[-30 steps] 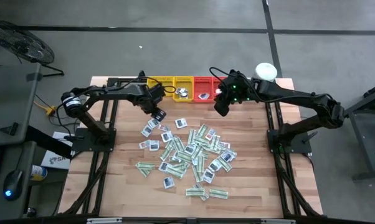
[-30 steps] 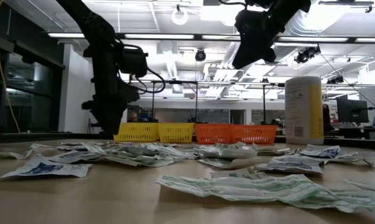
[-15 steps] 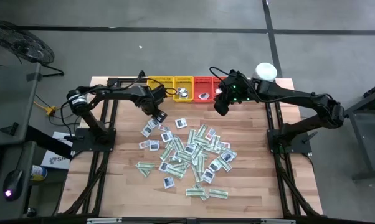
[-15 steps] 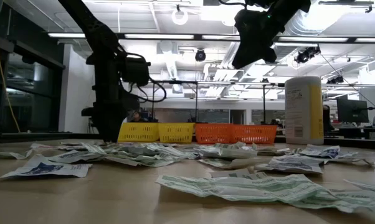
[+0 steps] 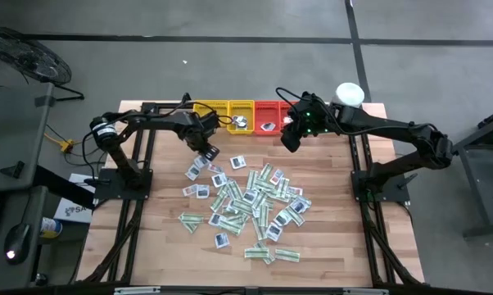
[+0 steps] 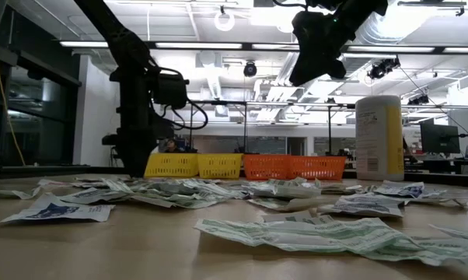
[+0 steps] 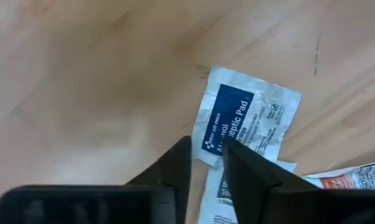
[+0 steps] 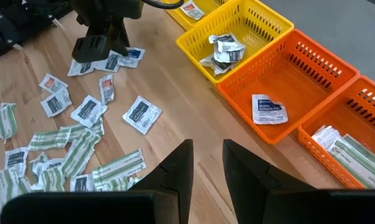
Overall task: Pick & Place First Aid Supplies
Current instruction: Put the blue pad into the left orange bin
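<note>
Down low, left gripper jaws straddle a square packet — lying tilted.

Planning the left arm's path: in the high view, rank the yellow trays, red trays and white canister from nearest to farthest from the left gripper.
1. Yellow trays, just beyond the left gripper, at the table's back edge.
2. Red trays, next along, toward the right arm.
3. White canister, at the back right corner.

Left gripper reaches low, jaws narrowly parted; right gripper hangs raised, jaws narrowly parted
</note>
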{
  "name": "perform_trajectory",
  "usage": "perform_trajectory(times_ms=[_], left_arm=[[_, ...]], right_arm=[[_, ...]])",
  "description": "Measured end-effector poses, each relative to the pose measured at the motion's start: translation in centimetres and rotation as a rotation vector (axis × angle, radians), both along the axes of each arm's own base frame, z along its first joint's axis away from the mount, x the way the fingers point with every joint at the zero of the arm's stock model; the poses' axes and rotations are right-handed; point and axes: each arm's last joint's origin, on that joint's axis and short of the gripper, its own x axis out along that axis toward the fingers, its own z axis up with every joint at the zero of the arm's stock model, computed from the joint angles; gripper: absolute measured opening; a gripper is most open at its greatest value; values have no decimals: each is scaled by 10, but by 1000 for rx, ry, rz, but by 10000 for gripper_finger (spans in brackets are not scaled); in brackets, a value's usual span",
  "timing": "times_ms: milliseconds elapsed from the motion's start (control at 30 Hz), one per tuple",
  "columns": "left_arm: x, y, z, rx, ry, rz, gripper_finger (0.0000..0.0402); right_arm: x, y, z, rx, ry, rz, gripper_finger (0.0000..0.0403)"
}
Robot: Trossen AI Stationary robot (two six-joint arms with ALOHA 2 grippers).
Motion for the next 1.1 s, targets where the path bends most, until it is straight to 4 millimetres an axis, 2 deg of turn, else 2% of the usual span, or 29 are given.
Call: perform_trajectory(times_ms=[233,400,767,1100], left_arm=[[-1,0,2,7,0,-33,10],[0,-1,17,19,-64,-48,4],[14,0,89,91,-343,-86,1],[47,-8,151,296,-631,-222,0]], right_arm=[[0,0,0,-2,1,1,80],[2,4,0,-6,2,14,80],[12,20,3,-34,-51,56,80],[48,34,10,-135,-278,99,80]])
